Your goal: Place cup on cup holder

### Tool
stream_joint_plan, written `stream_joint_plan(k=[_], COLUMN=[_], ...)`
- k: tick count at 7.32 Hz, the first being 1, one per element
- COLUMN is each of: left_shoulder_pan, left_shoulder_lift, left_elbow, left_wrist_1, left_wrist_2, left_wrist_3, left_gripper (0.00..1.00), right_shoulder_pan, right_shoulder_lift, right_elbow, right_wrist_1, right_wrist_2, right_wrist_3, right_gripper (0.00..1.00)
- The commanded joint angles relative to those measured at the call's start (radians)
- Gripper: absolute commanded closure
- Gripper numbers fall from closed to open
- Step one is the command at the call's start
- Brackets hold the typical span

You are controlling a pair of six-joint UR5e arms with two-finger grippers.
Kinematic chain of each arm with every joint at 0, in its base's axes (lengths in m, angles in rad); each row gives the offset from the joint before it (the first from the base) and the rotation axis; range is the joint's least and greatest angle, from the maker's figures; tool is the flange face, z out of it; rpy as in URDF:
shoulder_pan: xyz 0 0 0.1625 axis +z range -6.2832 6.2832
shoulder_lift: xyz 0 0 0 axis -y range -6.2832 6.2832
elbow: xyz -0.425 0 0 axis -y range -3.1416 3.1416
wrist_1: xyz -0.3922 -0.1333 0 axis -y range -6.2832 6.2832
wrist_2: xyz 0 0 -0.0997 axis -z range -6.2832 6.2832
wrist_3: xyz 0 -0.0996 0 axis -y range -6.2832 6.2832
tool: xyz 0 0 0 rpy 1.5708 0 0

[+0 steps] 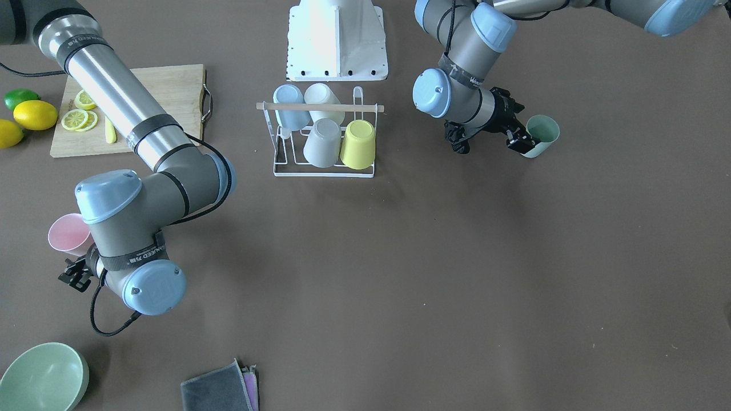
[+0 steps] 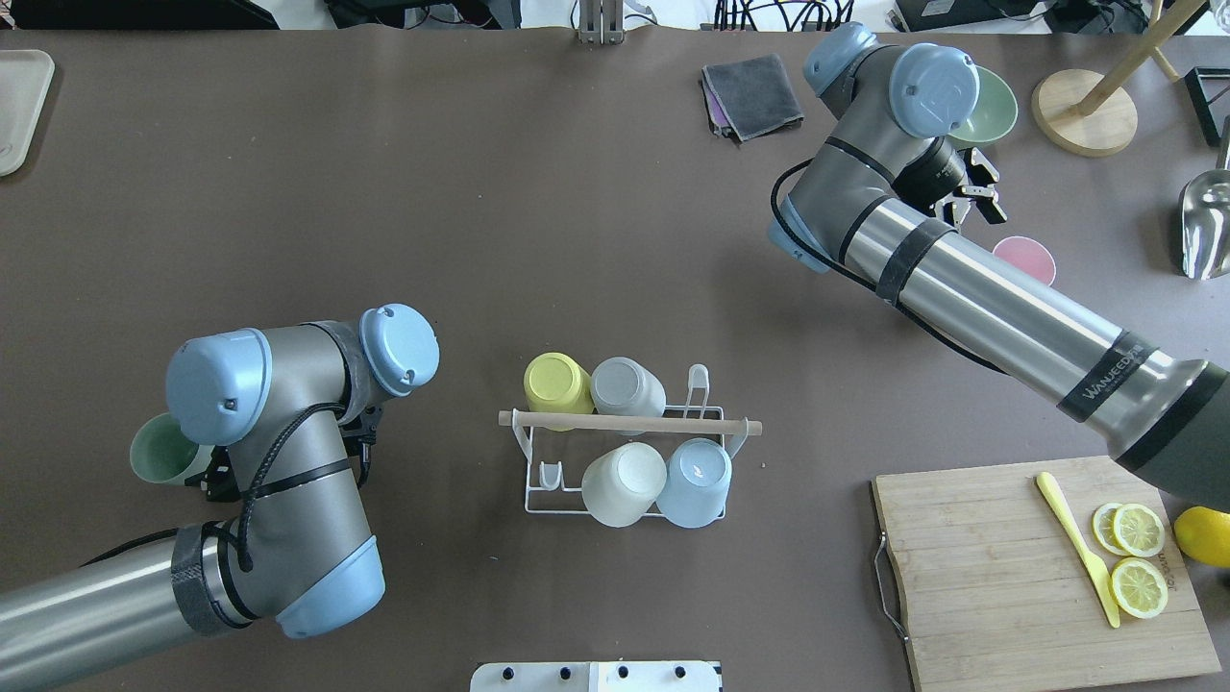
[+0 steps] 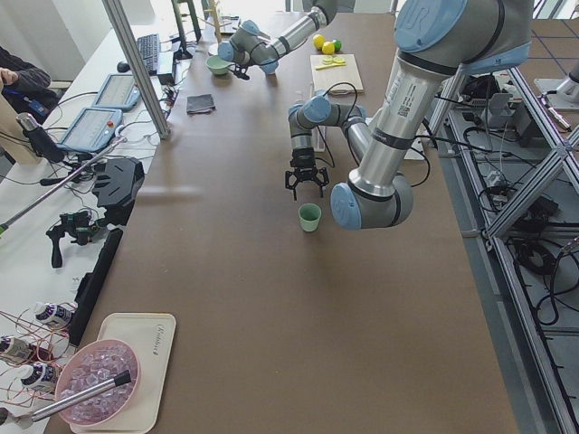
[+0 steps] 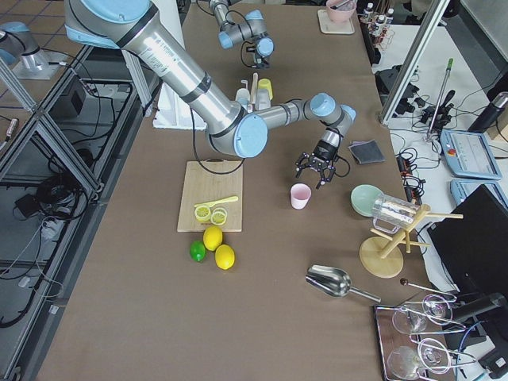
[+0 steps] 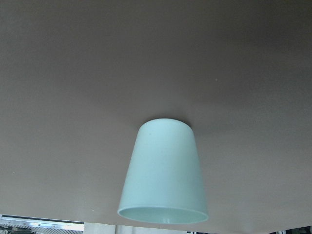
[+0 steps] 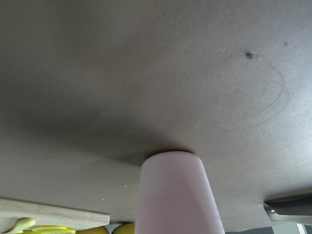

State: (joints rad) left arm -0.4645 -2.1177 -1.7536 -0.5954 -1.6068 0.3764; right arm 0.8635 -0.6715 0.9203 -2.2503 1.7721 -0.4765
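The white wire cup holder (image 2: 538,500) with a wooden rod (image 1: 320,107) stands mid-table and holds several upturned cups: yellow, grey, cream and blue. A mint green cup (image 1: 542,134) stands upright on the table; it also shows in the left wrist view (image 5: 163,175). My left gripper (image 3: 305,179) hangs open just above and beside it, empty. A pink cup (image 2: 1026,259) stands upright beside my right gripper (image 2: 982,192), which is open and empty just above it. The pink cup also shows in the right wrist view (image 6: 178,195).
A wooden cutting board (image 2: 980,567) with lemon slices and a yellow knife lies by the right arm, with lemons and a lime (image 1: 23,100) past it. A green bowl (image 1: 43,377), folded grey cloths (image 1: 220,388), a wooden stand (image 2: 1086,111) and a metal scoop (image 2: 1206,226) sit along the far side.
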Motion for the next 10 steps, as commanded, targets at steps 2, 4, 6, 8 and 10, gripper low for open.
stream_joint_plan(k=[2,4,6,8,10], left_shoulder_pan=[0.024,0.03,0.03,0.035,0.038], left_shoulder_lift=[0.001,0.004,0.044,0.048,0.08], left_elbow=[0.036,0.058,0.063,0.065,0.063], left_wrist_1=[-0.011,-0.029,-0.075,-0.08,-0.13], left_wrist_2=[0.004,0.018,0.018,0.024,0.044], left_wrist_3=[0.012,0.012,0.012,0.009,0.01], left_gripper=[0.01,0.01,0.01,0.01,0.01], right_shoulder_pan=[-0.041,-0.058,-0.064,-0.072,-0.08], right_shoulder_lift=[0.003,0.004,0.003,0.003,0.003], right_elbow=[-0.031,-0.057,-0.072,-0.077,-0.087], right_wrist_1=[0.012,0.018,0.017,0.017,0.018], right_wrist_2=[-0.078,-0.114,-0.118,-0.152,-0.175], right_wrist_3=[-0.004,-0.014,-0.03,-0.048,-0.051], right_gripper=[0.01,0.01,0.01,0.01,0.01])
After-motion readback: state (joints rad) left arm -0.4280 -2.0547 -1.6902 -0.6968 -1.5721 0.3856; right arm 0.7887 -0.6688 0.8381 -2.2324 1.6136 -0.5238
